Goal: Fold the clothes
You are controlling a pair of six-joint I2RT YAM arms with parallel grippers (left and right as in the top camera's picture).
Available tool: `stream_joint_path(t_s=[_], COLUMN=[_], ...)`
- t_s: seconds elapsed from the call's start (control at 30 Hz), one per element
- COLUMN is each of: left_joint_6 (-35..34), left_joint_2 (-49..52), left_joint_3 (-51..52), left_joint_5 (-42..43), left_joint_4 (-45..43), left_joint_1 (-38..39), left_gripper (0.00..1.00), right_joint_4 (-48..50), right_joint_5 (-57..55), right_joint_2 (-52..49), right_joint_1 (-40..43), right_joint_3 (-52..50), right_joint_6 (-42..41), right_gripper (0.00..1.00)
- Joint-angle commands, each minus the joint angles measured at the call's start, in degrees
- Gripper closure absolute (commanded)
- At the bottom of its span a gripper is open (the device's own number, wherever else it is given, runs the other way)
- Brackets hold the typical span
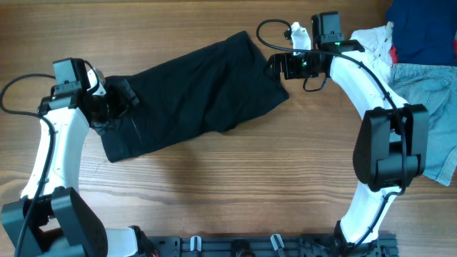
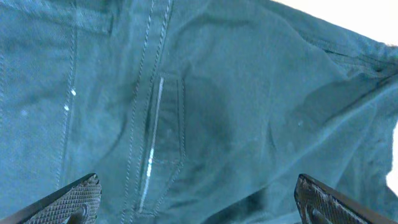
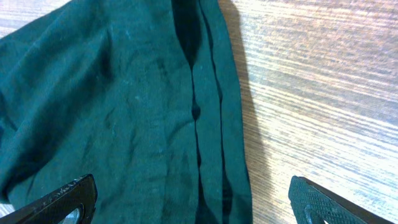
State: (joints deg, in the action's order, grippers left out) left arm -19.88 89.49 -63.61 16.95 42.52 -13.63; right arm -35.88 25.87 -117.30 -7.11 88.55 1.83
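**Item 1. Table** [image 1: 235,193]. Wood-grain top, bare across the 6 o'clock half in the overhead view.

**Item 2. The clothes** [image 1: 193,93]. One black soft garment, lying flat as a long slanted band from 9 o'clock up toward 12 o'clock. My left wrist camera shows it filling the view, with stitched seams and a narrow pocket-like welt [image 2: 163,124]. My right wrist camera shows its edge [image 3: 211,124], where several layers appear stacked, and bare wood beside it at 3 o'clock.

**Item 3. Light blue denim shorts** [image 1: 435,107]. At 3 o'clock, partly under my right arm and well apart from the black garment.

**Item 4. Navy blue garment** [image 1: 421,28]. In the 2 o'clock corner.

**Item 5. White cloth** [image 1: 371,39]. Bunched between the navy piece and my right wrist; what kind of cloth I cannot tell.

**Item 6. Left gripper** [image 1: 118,100]. Over the garment's 9 o'clock end. It is released: both fingertips [image 2: 81,193] stand wide apart with nothing between them, fabric just beneath.

**Item 7. Right gripper** [image 1: 278,68]. At the garment's 1 o'clock end, likewise released, pads [image 3: 68,196] spread wide and empty.

**Step in hand (my judgement).** The garment appears laid out lengthwise and let go, so I am between folds. The next move calls for both grippers to come down and pinch every layer at an end or edge. One end is then carried across onto the other, with the layers kept aligned so the stacked edge does not slip apart.
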Motion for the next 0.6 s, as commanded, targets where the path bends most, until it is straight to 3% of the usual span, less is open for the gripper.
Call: stream_joint_path(t_s=[0.0,0.33,0.57], left_joint_6=[-2.01,-3.54,-5.62], left_joint_2=[-0.57,-0.57,-0.57], left_joint_3=[-0.68,-0.68,-0.68], left_joint_5=[2.45,-9.77,-10.86], left_joint_4=[0.37,3.06,2.95], left_joint_1=[0.79,9.73,10.64], left_gripper=[0.00,0.00,0.00], right_joint_4=[-1.44,-4.44,-4.76], right_joint_5=[-0.59,-2.99,-3.37], right_joint_2=[0.20,0.20,0.13], right_joint_1=[-0.31,0.39,0.87], right_joint_3=[1.05,3.28,3.26], right_joint_6=[1.29,2.56,4.24], right_gripper=[0.00,0.00,0.00])
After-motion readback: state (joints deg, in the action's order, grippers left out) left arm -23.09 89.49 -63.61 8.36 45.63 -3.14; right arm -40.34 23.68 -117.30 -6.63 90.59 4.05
